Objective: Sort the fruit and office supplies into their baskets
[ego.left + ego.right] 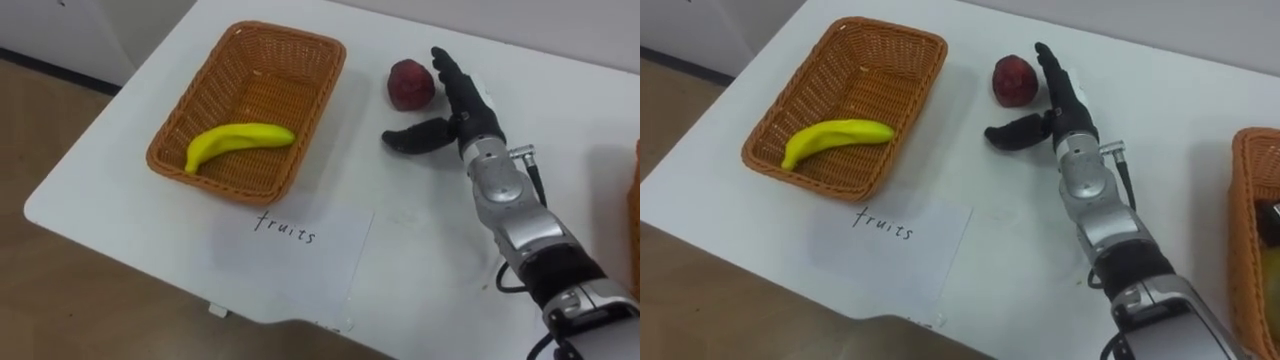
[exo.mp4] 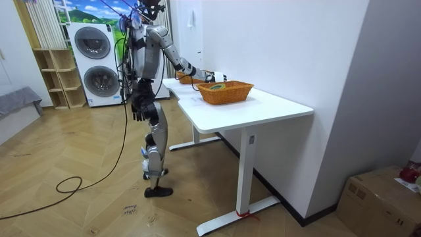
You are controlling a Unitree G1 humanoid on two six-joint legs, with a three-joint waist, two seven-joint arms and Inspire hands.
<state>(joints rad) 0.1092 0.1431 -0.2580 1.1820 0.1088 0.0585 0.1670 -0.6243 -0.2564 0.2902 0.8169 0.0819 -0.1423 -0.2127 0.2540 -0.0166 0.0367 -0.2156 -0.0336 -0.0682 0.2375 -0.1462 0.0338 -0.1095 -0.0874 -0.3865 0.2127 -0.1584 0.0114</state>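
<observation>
Right hand (image 1: pixel 466 116): stretched out low over the white table (image 1: pixel 420 270) and wide open, fingers (image 1: pixel 452 78) straight and pointing away from the robot, thumb splayed off to the left. Holds nothing.

Apple (image 1: pixel 411 84): dark red, roundish, dull-skinned, with a darker patch near the top. Sits on the bare tabletop, outside any basket, in the fork between the straight fingers and the thumb. Fingers just beside its right flank, thumb near it on the robot's side. Touching the fingers or just apart from them: cannot tell.

Further left, basket (image 1: pixel 172 160): brown wicker, rectangular, set at an angle on the table, near the apple and apart from it. Holds a banana (image 1: pixel 238 143), bright yellow and gently curved, lying across the part of the basket floor nearest the robot.

On the robot's side of that basket, sheet of paper (image 1: pixel 300 250): white, flat on the table, just beside the wicker rim, with a handwritten word along its upper edge.

At the far right, second basket (image 1: pixel 1243 230): same brown weave, cut off by the view's edge, well apart from the apple, beside the right forearm.

In the room view: stands upright at the table's long side, right arm out over the top, left hand (image 2: pixel 138 112) down beside the hip, washing machines (image 2: pixel 92 59) behind.
</observation>
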